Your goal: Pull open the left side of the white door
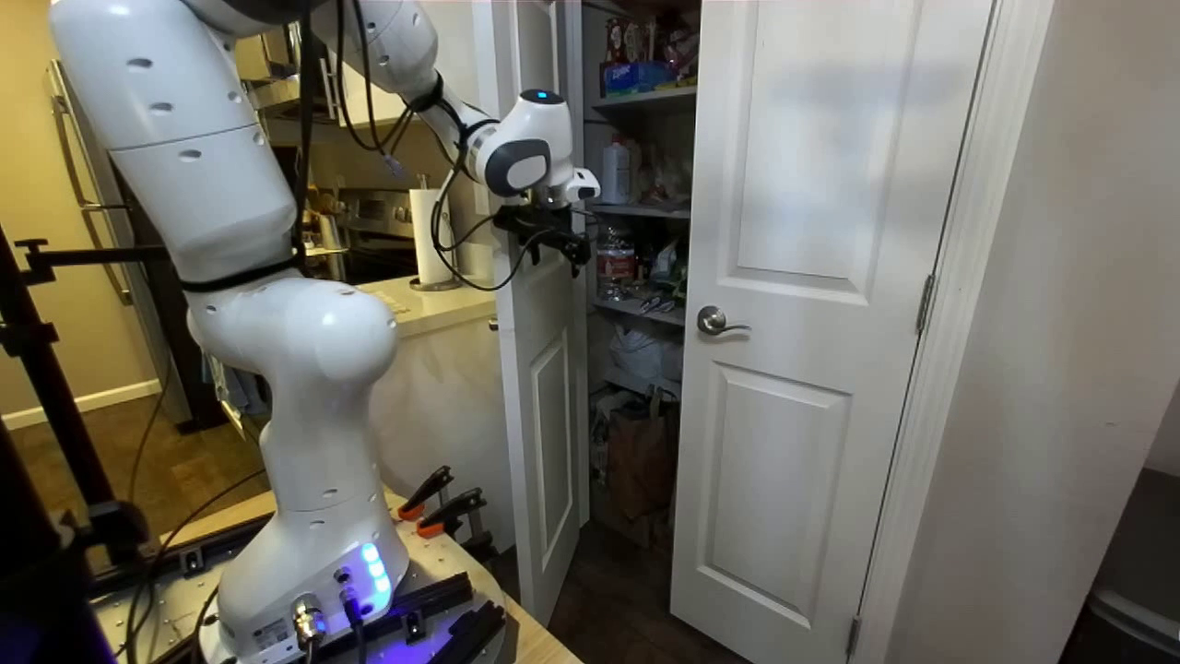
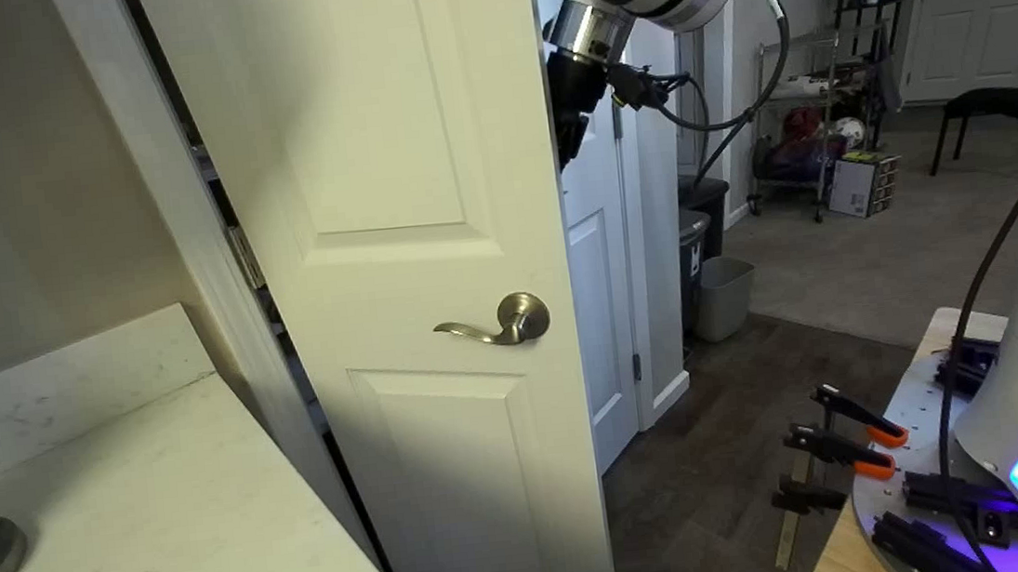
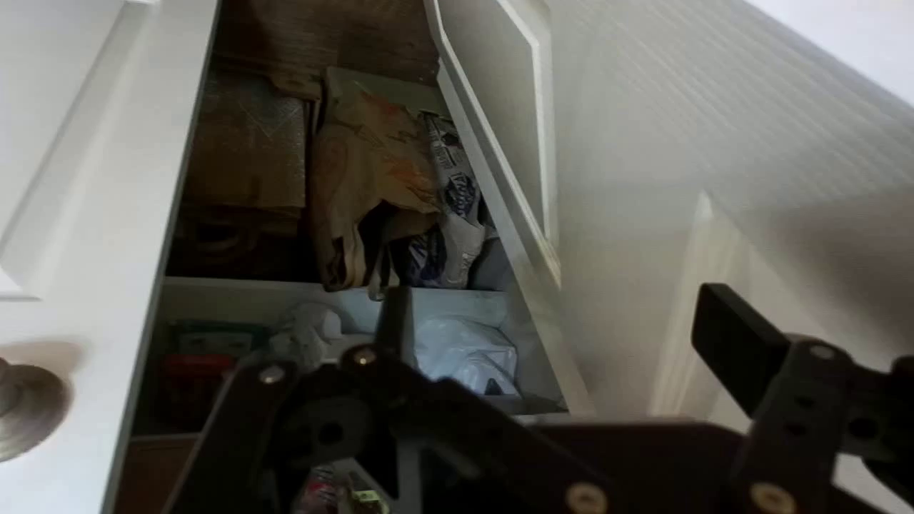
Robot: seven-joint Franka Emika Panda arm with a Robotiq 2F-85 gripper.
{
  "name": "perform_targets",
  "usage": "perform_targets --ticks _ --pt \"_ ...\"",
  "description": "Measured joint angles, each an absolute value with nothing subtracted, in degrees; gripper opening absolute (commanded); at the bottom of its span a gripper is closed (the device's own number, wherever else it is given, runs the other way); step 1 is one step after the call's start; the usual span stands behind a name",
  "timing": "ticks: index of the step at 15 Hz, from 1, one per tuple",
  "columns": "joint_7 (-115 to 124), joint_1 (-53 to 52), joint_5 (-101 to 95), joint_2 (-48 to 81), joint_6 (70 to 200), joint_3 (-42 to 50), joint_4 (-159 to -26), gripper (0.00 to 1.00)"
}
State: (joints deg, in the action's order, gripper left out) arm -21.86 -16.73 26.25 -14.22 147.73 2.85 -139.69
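Note:
The left side of the white door (image 1: 548, 397) stands swung out from the pantry in both exterior views. On its outer face is a metal lever handle (image 2: 521, 317). My gripper (image 1: 558, 263) is on this leaf's inner side, at about upper-panel height; its tips are partly hidden behind the leaf edge in an exterior view. In the wrist view, which is upside down, the gripper (image 3: 564, 332) is open with nothing held, and the leaf's inner face (image 3: 628, 235) lies by its right finger. Whether they touch, I cannot tell. The matching right leaf (image 1: 793, 323) is ajar, its handle (image 3: 28, 410) at the wrist view's left.
Pantry shelves (image 1: 645, 211) with bottles and bags show between the leaves. A counter (image 2: 120, 510) stands beside the left leaf's outer face. Clamps (image 2: 846, 440) stick out from the robot's table. A grey bin (image 2: 723, 298) stands beyond the right leaf.

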Motion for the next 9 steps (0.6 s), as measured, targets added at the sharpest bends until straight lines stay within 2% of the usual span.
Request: perform_targets --ticks 9 --pt "-35.03 -21.24 37.04 -13.56 140.31 0.05 -135.49 1.0"
